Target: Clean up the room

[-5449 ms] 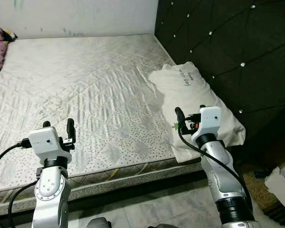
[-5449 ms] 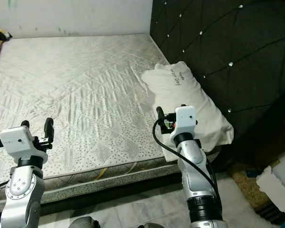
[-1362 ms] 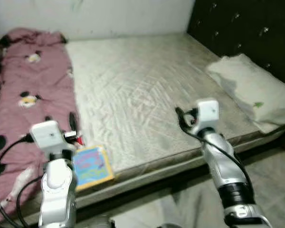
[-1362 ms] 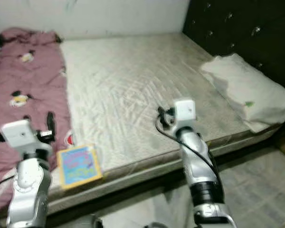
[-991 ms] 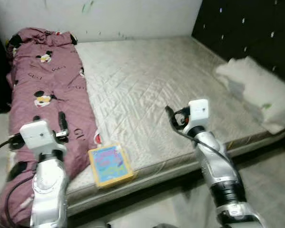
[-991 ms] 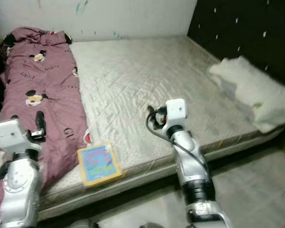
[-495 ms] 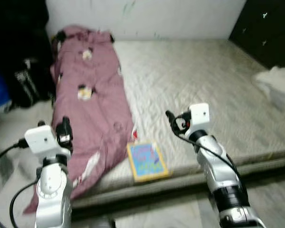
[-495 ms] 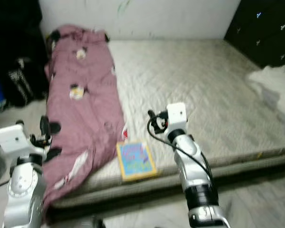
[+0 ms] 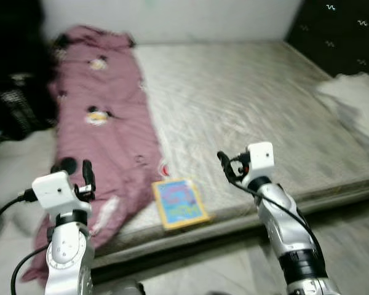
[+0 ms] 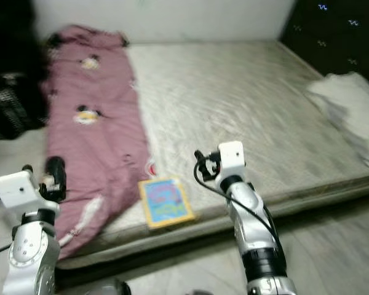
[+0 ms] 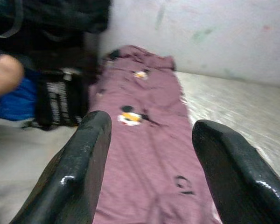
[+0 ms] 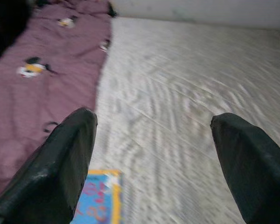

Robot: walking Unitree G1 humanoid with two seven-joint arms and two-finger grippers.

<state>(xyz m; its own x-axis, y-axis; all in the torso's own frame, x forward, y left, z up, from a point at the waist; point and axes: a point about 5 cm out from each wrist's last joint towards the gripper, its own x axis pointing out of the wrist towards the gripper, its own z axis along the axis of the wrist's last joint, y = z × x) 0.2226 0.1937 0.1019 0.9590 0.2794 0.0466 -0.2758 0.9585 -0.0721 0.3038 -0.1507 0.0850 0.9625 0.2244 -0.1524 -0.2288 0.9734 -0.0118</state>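
Note:
A mauve blanket (image 9: 101,117) printed with cartoon mice lies along the left side of the bare mattress (image 9: 246,104) and hangs over its front edge. A colourful book (image 9: 178,203) with a yellow border lies flat near the front edge, just right of the blanket. My left gripper (image 9: 75,169) is raised in front of the blanket's hanging end, open and empty (image 11: 149,140). My right gripper (image 9: 232,166) hovers above the front of the mattress, right of the book, open and empty (image 12: 154,154). The picture is somewhat blurred.
A white pillow (image 9: 357,98) lies at the mattress's right end below the dark tufted headboard (image 9: 344,24). Black bags (image 9: 18,98) and something blue (image 11: 18,100) sit on the floor left of the bed. Pale floor (image 9: 234,270) runs along the bed's front.
The view has swung from the pillow end leftward to the blanket and book, then slightly back right. Both arms keep the same raised pose with open fingers.

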